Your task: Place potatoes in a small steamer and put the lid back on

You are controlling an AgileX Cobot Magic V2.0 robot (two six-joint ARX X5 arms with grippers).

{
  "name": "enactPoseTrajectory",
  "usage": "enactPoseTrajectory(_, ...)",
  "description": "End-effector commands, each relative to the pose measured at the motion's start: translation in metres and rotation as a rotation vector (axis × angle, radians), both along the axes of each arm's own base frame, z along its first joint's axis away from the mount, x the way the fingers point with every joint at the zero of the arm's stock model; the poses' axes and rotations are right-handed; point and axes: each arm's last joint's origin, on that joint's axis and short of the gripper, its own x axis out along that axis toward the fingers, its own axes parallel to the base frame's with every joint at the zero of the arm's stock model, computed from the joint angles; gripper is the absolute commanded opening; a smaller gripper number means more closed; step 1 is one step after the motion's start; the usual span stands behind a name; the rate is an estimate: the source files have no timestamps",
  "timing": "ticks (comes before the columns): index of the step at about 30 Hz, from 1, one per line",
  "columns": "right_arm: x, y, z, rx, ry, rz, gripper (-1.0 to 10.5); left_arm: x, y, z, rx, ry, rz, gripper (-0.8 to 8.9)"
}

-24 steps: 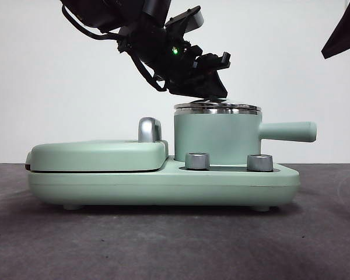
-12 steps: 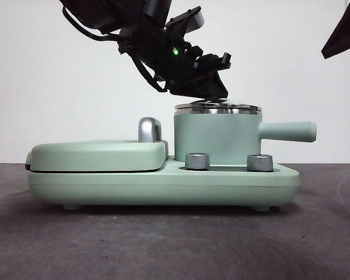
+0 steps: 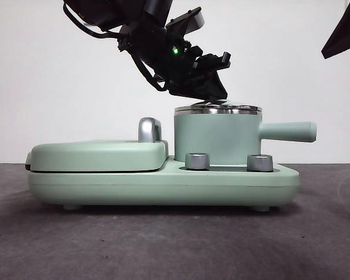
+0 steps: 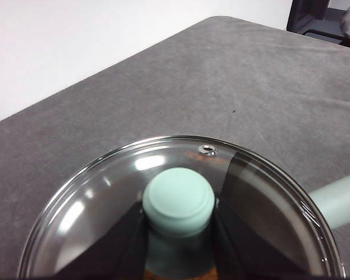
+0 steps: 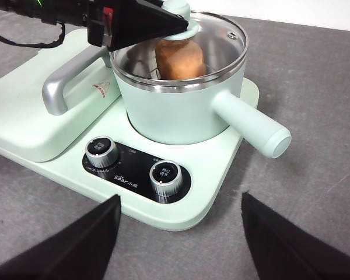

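We see the lid [image 4: 181, 221] sitting on the steamer [image 3: 217, 137], which stands on the right half of the cooker base [image 3: 163, 184]. Our left gripper [image 4: 179, 230] reaches down from the upper left and has its jaws closed against the lid's green knob [image 4: 178, 201]. Through the glass, the potato [image 5: 179, 58] rests inside the steamer. The steamer's handle [image 3: 287, 131] points right. Our right gripper [image 5: 181, 233] hangs back on the near side of the cooker, jaws spread wide and holding nothing. Two dials [image 5: 134, 165] sit on the base in front of the steamer, and the griddle cover [image 3: 96, 154] lies to the left.
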Motion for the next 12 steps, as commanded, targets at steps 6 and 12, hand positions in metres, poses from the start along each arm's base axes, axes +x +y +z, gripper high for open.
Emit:
enactPoseTrajectory(6,0.000,0.001,0.001,-0.002,-0.008,0.006,3.2,0.001,-0.005,-0.008,0.027,0.026,-0.009,2.31)
enactPoseTrajectory(12,0.000,0.001,0.001,-0.002,-0.007,0.007,3.2,-0.005,-0.001,0.010,-0.015,0.012,0.000,2.87)
